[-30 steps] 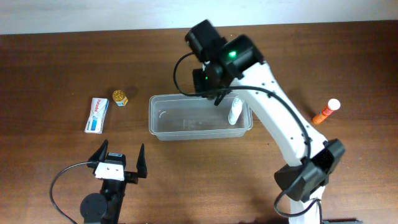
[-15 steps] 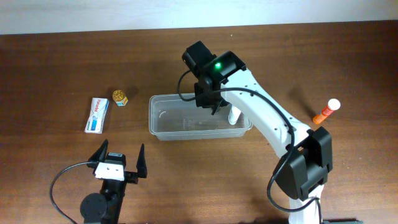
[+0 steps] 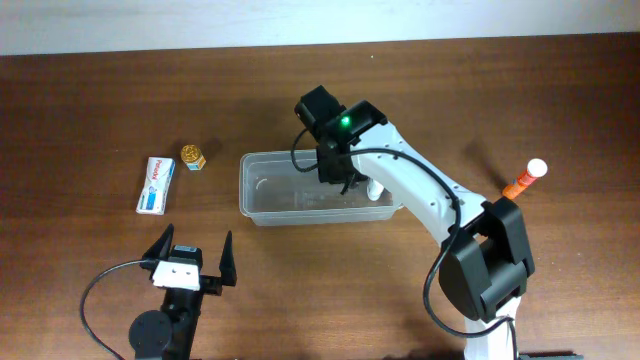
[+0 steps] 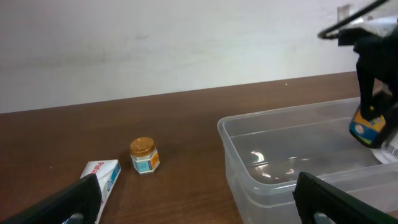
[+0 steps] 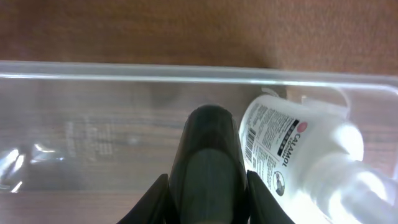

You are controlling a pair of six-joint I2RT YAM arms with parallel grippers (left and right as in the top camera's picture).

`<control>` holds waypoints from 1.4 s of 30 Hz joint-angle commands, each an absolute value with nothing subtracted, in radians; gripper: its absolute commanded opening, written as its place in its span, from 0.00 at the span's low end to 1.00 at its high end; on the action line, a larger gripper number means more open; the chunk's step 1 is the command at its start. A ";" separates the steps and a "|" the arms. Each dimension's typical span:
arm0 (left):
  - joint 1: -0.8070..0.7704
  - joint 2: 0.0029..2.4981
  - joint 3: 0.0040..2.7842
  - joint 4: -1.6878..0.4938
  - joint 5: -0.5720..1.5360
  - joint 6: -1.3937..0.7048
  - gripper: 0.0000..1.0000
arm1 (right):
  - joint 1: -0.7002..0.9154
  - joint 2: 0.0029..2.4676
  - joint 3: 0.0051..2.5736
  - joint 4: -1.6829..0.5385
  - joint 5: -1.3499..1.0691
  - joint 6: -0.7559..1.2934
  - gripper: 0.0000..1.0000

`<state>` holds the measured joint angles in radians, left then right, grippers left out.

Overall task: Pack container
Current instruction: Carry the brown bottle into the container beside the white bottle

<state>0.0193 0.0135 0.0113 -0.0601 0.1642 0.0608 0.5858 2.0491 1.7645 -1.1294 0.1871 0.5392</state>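
Clear plastic is catching the light near the middle of the brown wooden surface (image 3: 90,100), where the container (image 3: 262,205) is lying with its long sides running parallel to the far edge. A white bottle (image 3: 377,188) with a printed label is lying inside it, at the end pointing toward the surface's right edge.

The right tool (image 3: 338,180) is reaching down into the container from the right. Its fingers are clamping a small dark item (image 5: 208,163), and the left wrist view is showing a yellow and blue label (image 4: 370,127) at that item's lower end. The item is hanging just beside the white bottle (image 5: 292,146), on the side facing the left edge; whether the two are touching cannot be told.

The left tool (image 3: 192,258) is hovering by the near edge, toward the left corner, with its fingers spread wide apart and nothing between them.

Between the container and the left edge, a white and blue box (image 3: 155,184) is lying flat, and a small jar with a gold lid (image 3: 193,157) is standing just beside it on the far side. An orange tube with a white cap (image 3: 525,180) is lying near the right edge, well apart from the container.
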 commanded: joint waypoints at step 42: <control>0.022 0.006 0.009 -0.065 0.161 0.073 0.99 | 0.546 2.080 1.685 -1.034 0.199 0.590 0.26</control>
